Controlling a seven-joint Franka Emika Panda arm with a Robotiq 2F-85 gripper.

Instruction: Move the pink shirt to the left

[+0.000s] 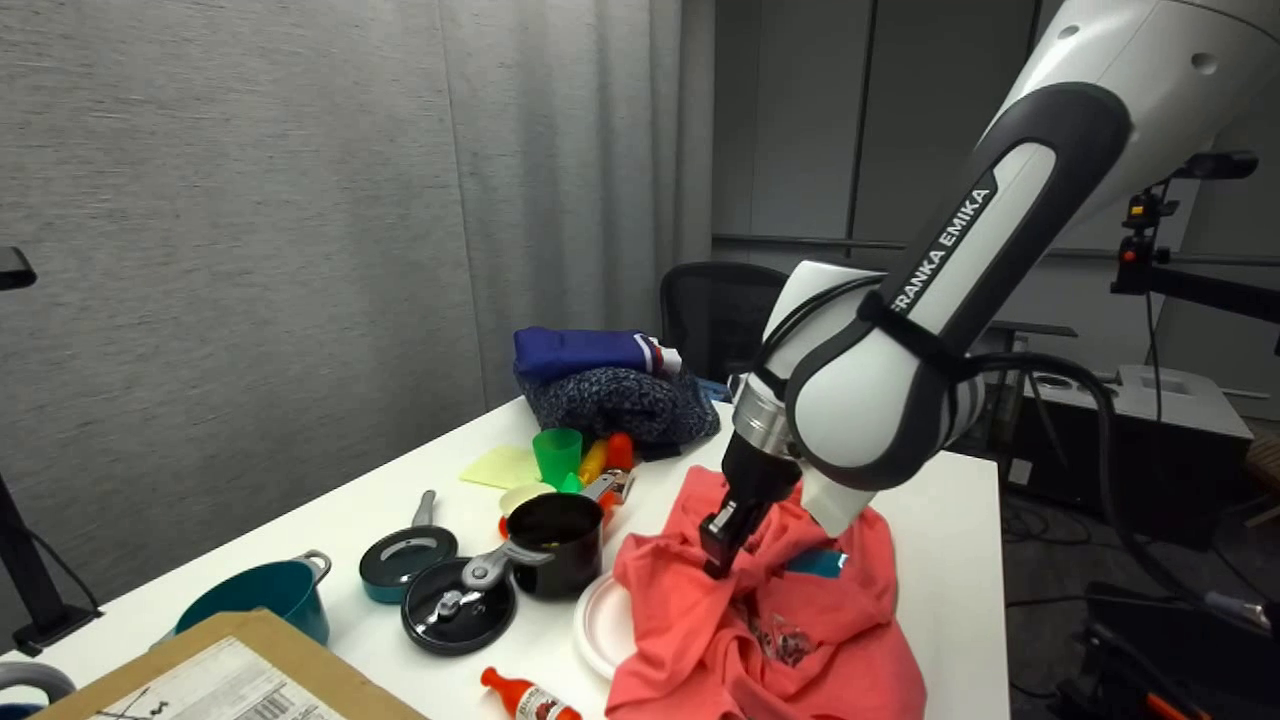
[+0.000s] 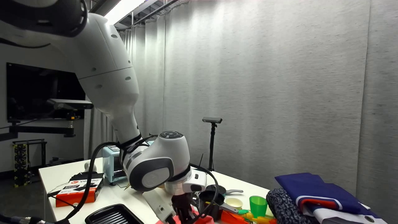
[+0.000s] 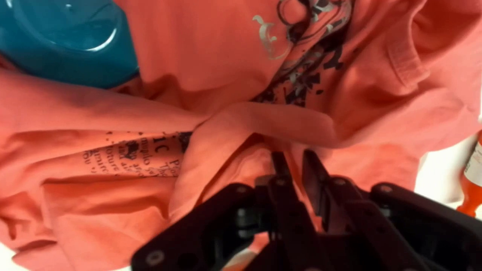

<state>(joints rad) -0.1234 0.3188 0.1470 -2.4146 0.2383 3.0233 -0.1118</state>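
Observation:
The pink shirt (image 1: 665,610) lies crumpled on the white table in an exterior view. It fills most of the wrist view (image 3: 203,45), with dark print showing between its folds. Only a small part of the shirt (image 2: 203,220) shows at the bottom edge of an exterior view. My gripper (image 1: 716,565) points down at the shirt's upper left part. In the wrist view the two fingers (image 3: 293,160) stand partly apart, with pink cloth visible in the gap. The fingertips are at or just above a raised fold; contact is hard to tell.
A glossy teal dish (image 3: 75,45) sits among the shirt's folds. A white plate (image 1: 592,640) lies partly under its left edge. Left of it are an orange bottle (image 1: 525,695), a black pot (image 1: 560,570), a black lid (image 1: 460,620) and a cardboard box (image 1: 340,680). Folded clothes (image 1: 620,400) lie behind.

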